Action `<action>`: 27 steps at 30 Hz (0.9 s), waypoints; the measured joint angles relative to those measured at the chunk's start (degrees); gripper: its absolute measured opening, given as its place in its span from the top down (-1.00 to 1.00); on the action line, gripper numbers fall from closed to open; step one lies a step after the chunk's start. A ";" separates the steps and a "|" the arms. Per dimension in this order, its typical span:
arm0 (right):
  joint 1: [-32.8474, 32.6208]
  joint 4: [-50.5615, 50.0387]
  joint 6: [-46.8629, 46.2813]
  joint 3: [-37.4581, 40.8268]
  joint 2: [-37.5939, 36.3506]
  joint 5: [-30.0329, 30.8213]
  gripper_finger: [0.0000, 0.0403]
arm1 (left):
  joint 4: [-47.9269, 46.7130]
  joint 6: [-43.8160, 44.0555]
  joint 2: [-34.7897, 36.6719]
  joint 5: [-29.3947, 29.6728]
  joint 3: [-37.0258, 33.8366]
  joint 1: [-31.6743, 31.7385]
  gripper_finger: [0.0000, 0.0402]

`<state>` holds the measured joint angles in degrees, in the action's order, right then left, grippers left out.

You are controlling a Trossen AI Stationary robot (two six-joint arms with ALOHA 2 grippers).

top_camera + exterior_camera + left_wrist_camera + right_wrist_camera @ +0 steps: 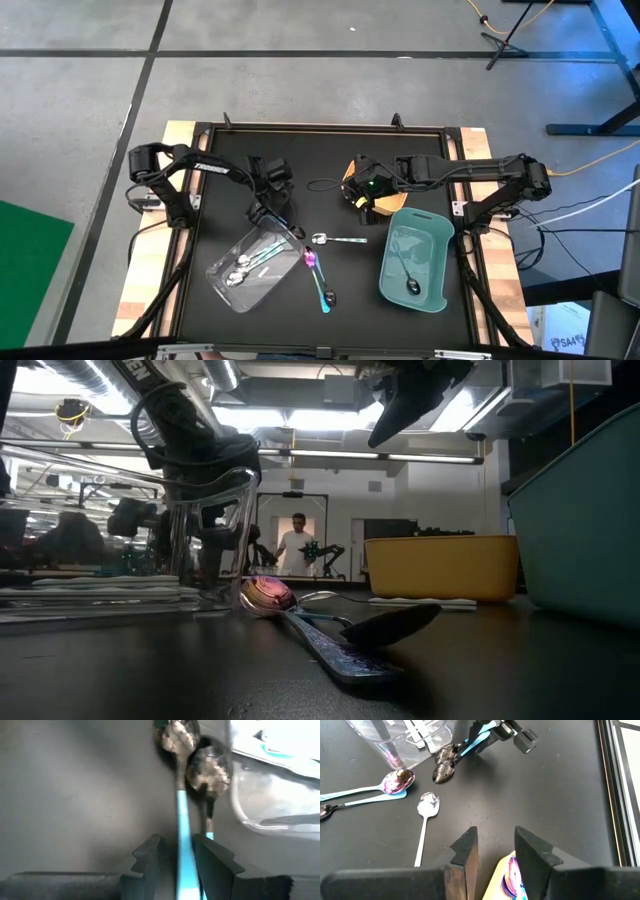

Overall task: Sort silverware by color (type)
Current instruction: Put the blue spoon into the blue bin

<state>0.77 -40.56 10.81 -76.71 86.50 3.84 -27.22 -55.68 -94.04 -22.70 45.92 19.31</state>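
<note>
Trays came first: the clear tray [248, 268] sat just beside my left gripper [175, 857], whose open fingers straddled a teal-handled spoon [181, 815]. A second spoon [207, 770] lay touching it, so I judged I might drag both. My right gripper [492, 852] hung open and empty, seemingly over the yellow tray [506, 879].

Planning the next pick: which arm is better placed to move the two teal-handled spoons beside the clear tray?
Left. Its claw already straddles a teal-handled spoon beside the clear tray; the right claw hovers open over the yellow tray.

Hidden and cut-off parts
The thin teal spoon handle [183, 845] runs off the left wrist view's edge; the clear plastic tray [272, 780] is blurred there.
</note>
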 joint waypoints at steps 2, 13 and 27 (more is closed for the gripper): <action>0.00 0.00 0.00 0.00 0.00 0.00 0.43 | -0.44 0.02 -0.17 -0.89 -0.16 -0.04 0.42; -0.01 0.00 0.00 0.00 0.00 0.00 0.43 | -0.16 0.06 -0.11 2.58 -0.12 -1.56 0.42; 0.00 0.00 0.00 0.00 0.00 0.00 0.43 | -0.14 0.24 -0.17 6.40 0.01 -1.79 0.49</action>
<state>0.78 -40.56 10.81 -76.71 86.50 3.84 -27.35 -55.44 -94.21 -16.30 45.93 17.52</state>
